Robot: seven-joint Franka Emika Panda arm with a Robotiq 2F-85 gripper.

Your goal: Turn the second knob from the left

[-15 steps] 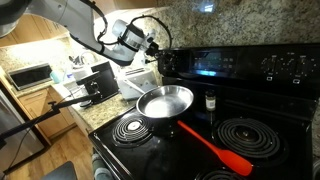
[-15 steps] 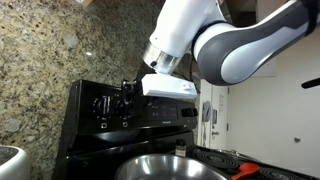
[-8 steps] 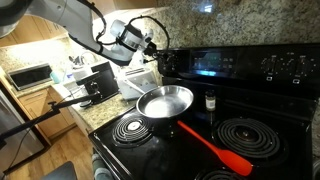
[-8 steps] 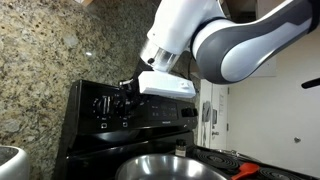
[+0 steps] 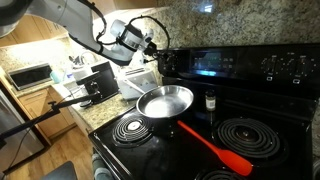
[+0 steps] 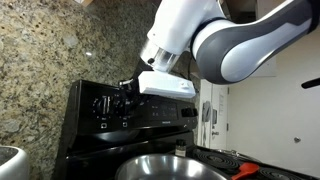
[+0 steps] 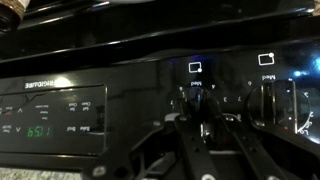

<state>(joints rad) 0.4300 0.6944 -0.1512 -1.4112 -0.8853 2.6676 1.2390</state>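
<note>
The black stove's control panel (image 5: 240, 62) carries two knobs at its left end. The second knob from the left (image 7: 199, 107) sits between my gripper's fingers in the wrist view. My gripper (image 7: 204, 128) is shut on it, its fingers converging on the knob's sides. In both exterior views the gripper (image 6: 128, 91) (image 5: 158, 50) presses against the panel's left end. The leftmost knob (image 6: 100, 103) (image 7: 270, 100) stands free beside it. The lit display (image 7: 50, 115) lies on the other side.
A steel pan (image 5: 165, 100) sits on a back burner, with a red spatula (image 5: 215, 147) lying across the cooktop and a small bottle (image 5: 210, 100) behind. A black appliance (image 5: 98, 80) stands on the counter beside the stove. A granite backsplash (image 6: 40, 70) rises behind.
The gripper body has shifted slightly toward the panel's left end in an exterior view during the first half second, then held still. Pan and spatula have not moved.
</note>
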